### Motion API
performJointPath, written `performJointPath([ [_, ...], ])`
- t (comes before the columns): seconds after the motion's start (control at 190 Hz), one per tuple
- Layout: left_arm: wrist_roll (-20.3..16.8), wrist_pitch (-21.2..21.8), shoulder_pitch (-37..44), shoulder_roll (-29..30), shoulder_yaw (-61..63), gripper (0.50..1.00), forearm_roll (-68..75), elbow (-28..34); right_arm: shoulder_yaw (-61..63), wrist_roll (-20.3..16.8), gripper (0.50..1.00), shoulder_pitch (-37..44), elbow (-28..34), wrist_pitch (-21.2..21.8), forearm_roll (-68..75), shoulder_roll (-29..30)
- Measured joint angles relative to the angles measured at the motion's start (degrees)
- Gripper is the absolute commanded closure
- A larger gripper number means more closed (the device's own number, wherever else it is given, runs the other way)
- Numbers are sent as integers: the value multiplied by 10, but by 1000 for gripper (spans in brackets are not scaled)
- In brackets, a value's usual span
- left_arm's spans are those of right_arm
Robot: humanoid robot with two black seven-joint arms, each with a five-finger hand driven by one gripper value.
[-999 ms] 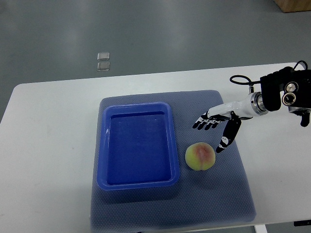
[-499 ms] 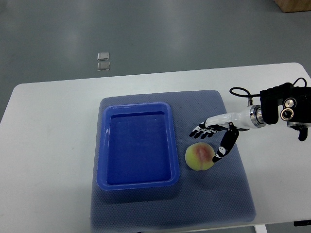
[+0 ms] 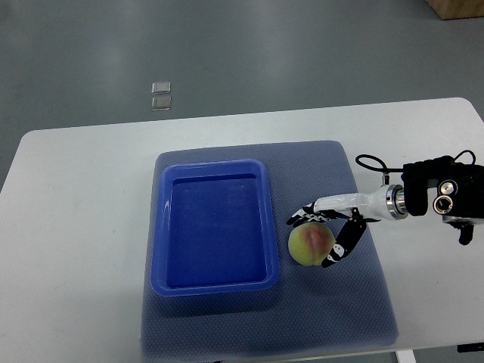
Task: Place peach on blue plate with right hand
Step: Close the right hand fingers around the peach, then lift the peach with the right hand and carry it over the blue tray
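1. The peach (image 3: pixel 311 245) lies on the grey mat (image 3: pixel 355 302), just right of the blue plate (image 3: pixel 161 227).
2. The right hand (image 3: pixel 325 234) cups it, fingers (image 3: pixel 301 218) spread over its top and thumb at its right side, not clearly gripping.
3. Mat and plate sit mid-bench (image 3: pixel 76 227), toward its near edge.

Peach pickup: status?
Right hand open, fingers bracketing the peach, not closed on it. Peach on grey mat, beside blue plate. Plate empty, path clear. Left arm out of view.
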Motion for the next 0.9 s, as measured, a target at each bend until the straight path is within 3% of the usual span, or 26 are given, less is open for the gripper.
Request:
performJointPath([
  [0.247,0,0,0,0,-1,500,0,1,19,19,636,-35,0,-29,-28,0],
  [0.252,0,0,0,0,-1,500,0,1,19,19,682,-36,0,-29,-29,0],
  [0.31,0,0,0,0,-1,500,-1,1,20,22,734,-42,0,-36,-34,0],
  [0.394,0,0,0,0,-1,500,-1,1,20,27,861,-50,-1,-52,-46,1],
  [0.447,0,0,0,0,-1,500,-1,1,20,28,1000,-54,-2,-60,-54,3],
  [0.762,0,0,0,0,0,500,0,1,44,27,1000,-28,-4,-60,-60,-13],
  [0.899,0,0,0,0,0,500,0,0,53,24,1000,59,-2,16,-53,-58],
])
